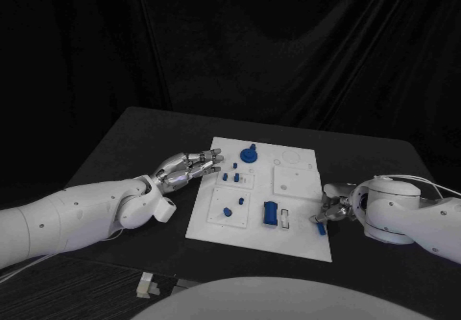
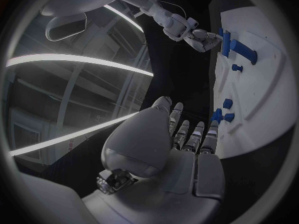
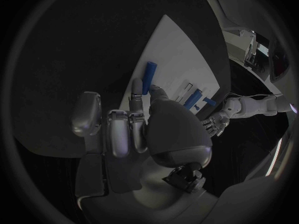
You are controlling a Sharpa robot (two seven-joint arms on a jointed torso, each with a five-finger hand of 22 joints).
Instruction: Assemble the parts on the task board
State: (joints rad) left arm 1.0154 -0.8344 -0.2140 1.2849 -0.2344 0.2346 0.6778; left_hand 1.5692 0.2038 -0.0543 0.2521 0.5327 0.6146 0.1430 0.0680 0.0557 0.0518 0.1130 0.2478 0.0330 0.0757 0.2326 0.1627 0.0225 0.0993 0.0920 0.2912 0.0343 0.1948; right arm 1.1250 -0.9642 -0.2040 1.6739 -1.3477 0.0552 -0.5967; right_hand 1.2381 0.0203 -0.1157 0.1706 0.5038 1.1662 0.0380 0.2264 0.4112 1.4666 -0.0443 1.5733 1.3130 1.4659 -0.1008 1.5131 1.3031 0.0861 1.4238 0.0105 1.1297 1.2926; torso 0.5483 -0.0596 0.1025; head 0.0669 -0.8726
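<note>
Black table with white task board on it

The board looks like smooth matt white plastic, and the blue parts on it look like plastic too. The table is matt black. Both hands have a shiny metallic silver finish; the arms are glossy white plastic.

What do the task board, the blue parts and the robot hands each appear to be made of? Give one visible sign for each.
Task board: probably rigid plastic, matte white, with flat raised panels.
Blue parts, such as the round one: likely moulded or printed plastic, uniform colour, dull surface.
Left robot hand and right robot hand: silver with bright glints, so metal or metallic-coated plastic; the look leaves it open.
</note>
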